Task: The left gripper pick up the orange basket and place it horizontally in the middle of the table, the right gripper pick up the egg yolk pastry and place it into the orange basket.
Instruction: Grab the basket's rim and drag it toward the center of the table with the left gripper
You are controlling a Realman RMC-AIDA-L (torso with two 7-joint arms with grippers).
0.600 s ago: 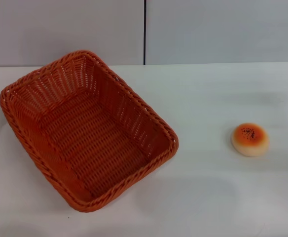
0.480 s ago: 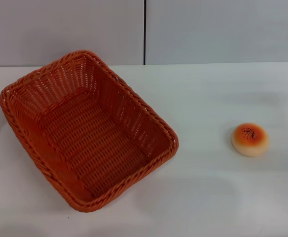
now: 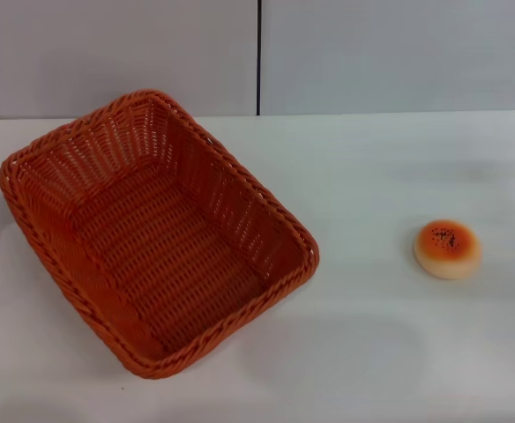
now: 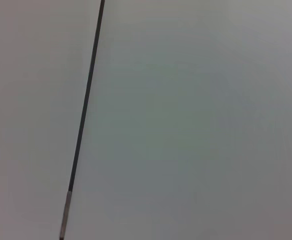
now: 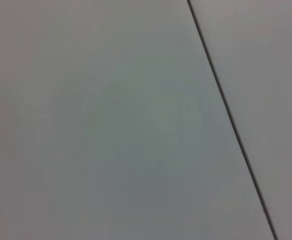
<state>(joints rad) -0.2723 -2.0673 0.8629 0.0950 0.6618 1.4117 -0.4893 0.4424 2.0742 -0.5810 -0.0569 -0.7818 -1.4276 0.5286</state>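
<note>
Orange basket (image 3: 156, 233) sitting askew on worktop (image 3: 372, 176), egg yolk pastry (image 3: 448, 248) lying well apart; hands' state: both empty, open or closed cannot tell.

The orange basket (image 3: 156, 233) sits skewed on the left half of the table (image 3: 372, 352) and is the only large obstacle; its raised braided rim and sloping walls block any low pass across it, though its open top gives way from above. To the right of the basket lies a broad bare stretch of tabletop. Well apart from the basket on that side, the egg yolk pastry (image 3: 448, 248) stands alone, open all around.
</note>
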